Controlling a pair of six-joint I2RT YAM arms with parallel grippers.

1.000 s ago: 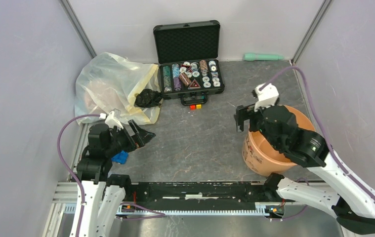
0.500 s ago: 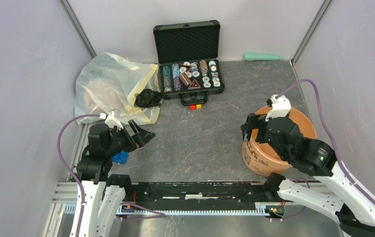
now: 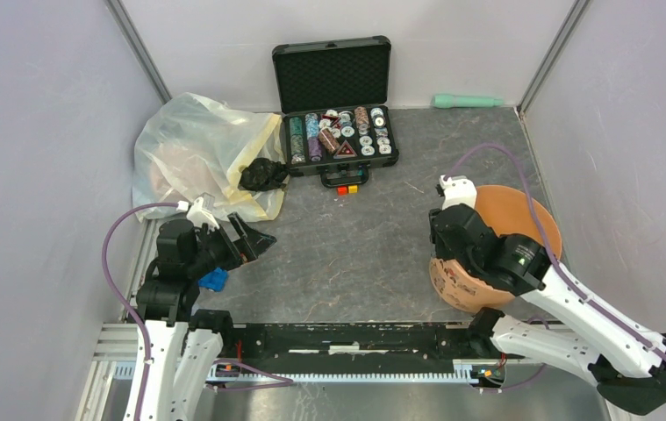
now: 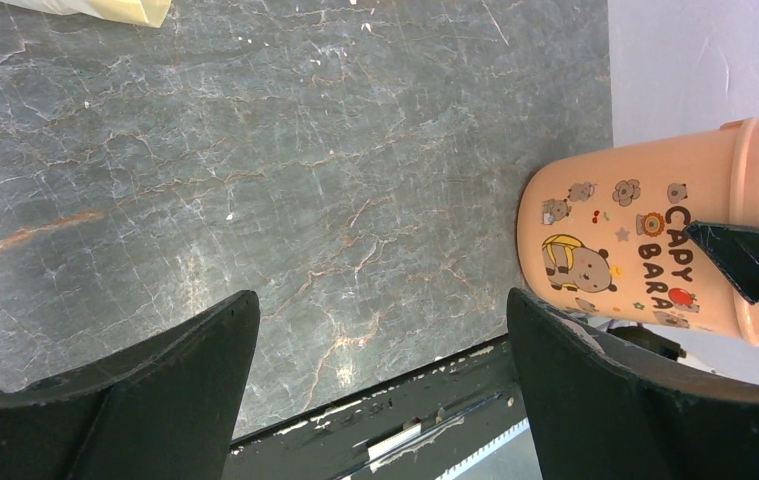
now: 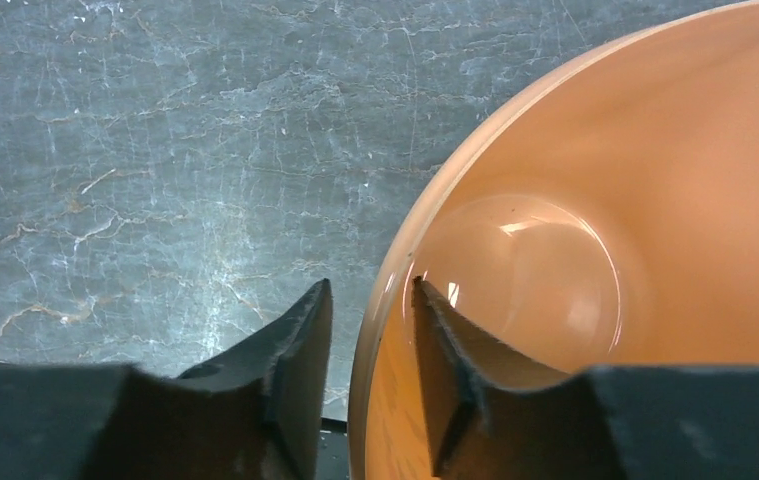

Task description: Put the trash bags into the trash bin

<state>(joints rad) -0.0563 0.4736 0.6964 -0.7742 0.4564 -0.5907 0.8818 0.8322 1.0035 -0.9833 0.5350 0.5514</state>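
While the big translucent yellowish-white plastic bag [image 3: 190, 151] lies back-left, the crumpled glossy black plastic trash bag [image 3: 263, 174] sits at its mouth, just beside the open black hard case of chips [image 3: 336, 133] and well apart from the bin. Left pincer [image 4: 380, 335] hovers over the grey marbled tabletop [image 3: 364, 237], jaws spread wide. At right the round peach-orange plastic bucket [image 3: 454, 282] stands upright; right pincer [image 5: 370, 300] straddles its rim at a narrow gap, one finger inside, one outside, not clamped.
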